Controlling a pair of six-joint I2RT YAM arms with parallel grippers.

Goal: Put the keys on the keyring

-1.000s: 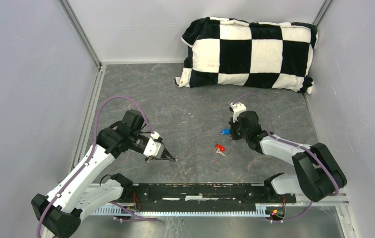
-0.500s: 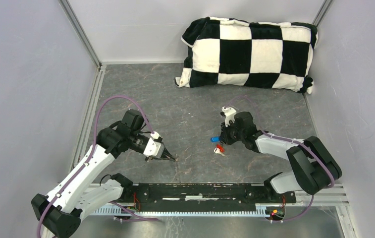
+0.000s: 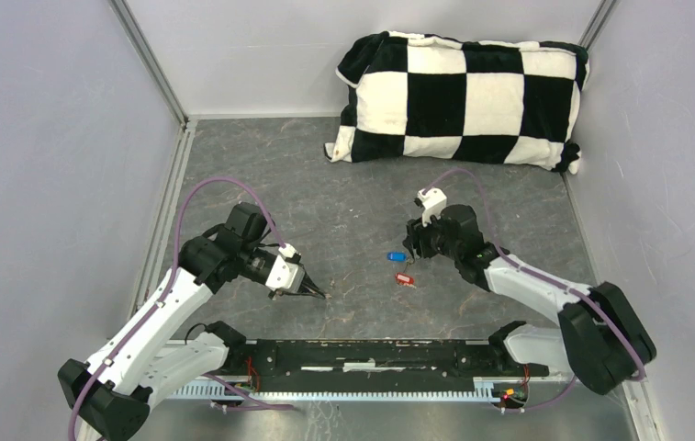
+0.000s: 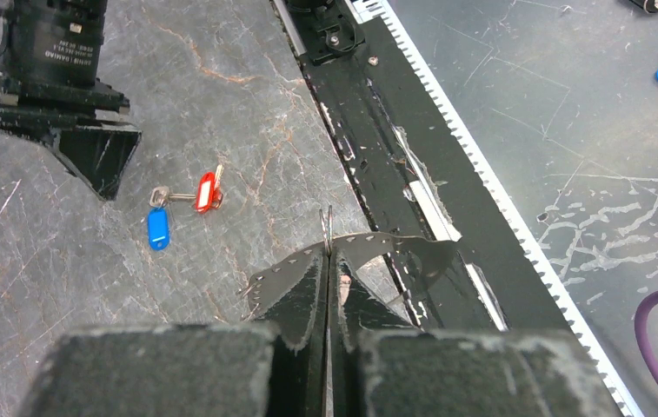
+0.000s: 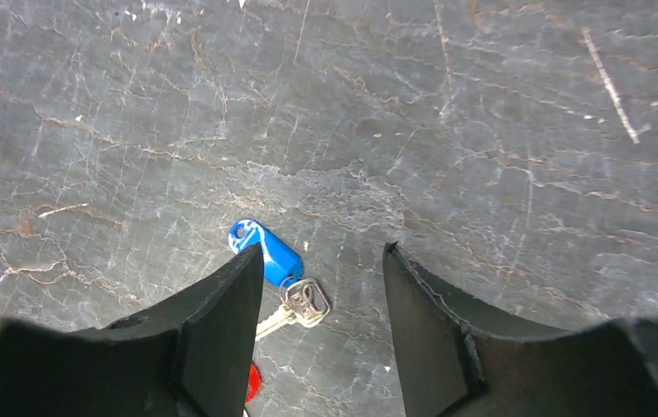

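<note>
Two keys [image 5: 295, 300] lie just beside the spread right end effector [image 5: 321, 252]; the left end effector [image 4: 327, 261] pinches the keyring [image 4: 326, 228]

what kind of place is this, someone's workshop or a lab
Most likely a robotics lab test cell: plain grey walls on metal framing box in a marbled table, and a left arm and a right arm are bolted to a rail at its near edge.

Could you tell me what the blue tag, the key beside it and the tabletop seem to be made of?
Blue tag: glossy plastic, probably, given its smooth sheen.
Key: bare silvery metal, reflective.
Tabletop: dark grey marble-look surface, veined and scratched; possibly a laminate.
</note>
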